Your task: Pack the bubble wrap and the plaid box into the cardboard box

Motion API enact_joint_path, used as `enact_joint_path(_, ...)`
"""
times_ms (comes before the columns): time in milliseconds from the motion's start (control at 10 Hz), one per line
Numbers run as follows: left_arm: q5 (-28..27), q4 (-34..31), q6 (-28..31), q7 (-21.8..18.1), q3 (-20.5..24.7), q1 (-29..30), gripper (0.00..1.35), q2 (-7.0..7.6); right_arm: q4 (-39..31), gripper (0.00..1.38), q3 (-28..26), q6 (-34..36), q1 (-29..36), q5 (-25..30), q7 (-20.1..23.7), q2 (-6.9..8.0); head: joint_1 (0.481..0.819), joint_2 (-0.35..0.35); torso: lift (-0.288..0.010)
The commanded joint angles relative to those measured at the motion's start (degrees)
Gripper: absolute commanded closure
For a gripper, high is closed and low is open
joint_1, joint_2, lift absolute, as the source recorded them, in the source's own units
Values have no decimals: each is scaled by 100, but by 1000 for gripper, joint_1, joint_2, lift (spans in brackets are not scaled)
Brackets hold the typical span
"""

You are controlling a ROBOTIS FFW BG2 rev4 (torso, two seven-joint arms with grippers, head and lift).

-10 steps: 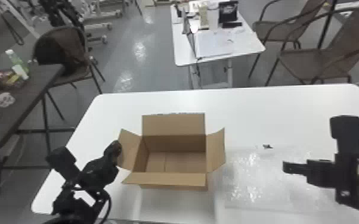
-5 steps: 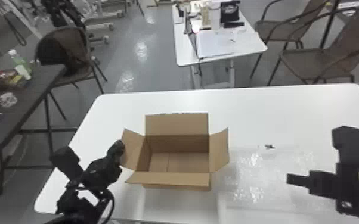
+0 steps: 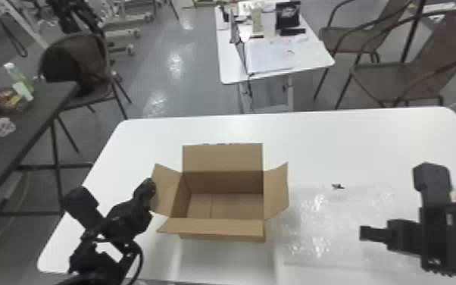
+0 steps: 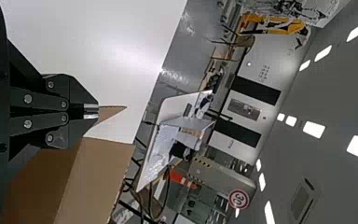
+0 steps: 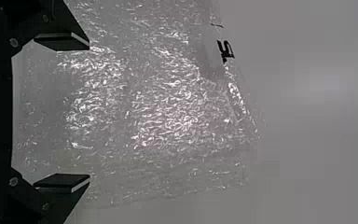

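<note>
White desk (image 3: 352,147), brown chairs (image 3: 382,79) beyond! Fingers together on the left gripper (image 3: 148,186), right by a flap (image 3: 167,191) of the open cardboard box (image 3: 222,159); fingers wide apart on the right gripper (image 3: 365,233), above bubble wrap (image 3: 314,231) spread beside the box.

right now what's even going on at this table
A robot is at a packing job. Its right claw is spread open above the bubble wrap, which lies flat on the white table, not held. Its left claw is at the left flap of the cardboard box; whether it pinches the flap, I can't tell. The box stands open and looks empty, so the wrap is not yet packed.
</note>
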Motion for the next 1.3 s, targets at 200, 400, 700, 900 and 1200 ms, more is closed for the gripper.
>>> enact_joint_path(200, -3, 32, -46, 0, -6, 7, 1220, -24, 203, 288, 56, -76, -63, 259, -18, -19, 695, 216, -64)
enact_joint_path(400, -3, 67, -72, 0, -33, -10, 1220, -24, 976, 506, 417, -216, -449, 338, 747, -345, 695, 209, -64)
enact_joint_path(700, 6, 85, -99, 0, -41, 7, 1220, -24, 1214, 1141, 645, -550, -599, 259, 1599, -450, 695, 229, -64)
enact_joint_path(900, 15, 85, -107, 9, -41, 25, 1220, -24, 607, 1283, 294, -251, -502, 242, 1590, -257, 695, 237, -64)
enact_joint_path(1200, 15, 94, -107, 0, -41, 25, 1220, -24, -193, 1283, -480, 390, -326, -708, 729, -151, 695, 235, -64)
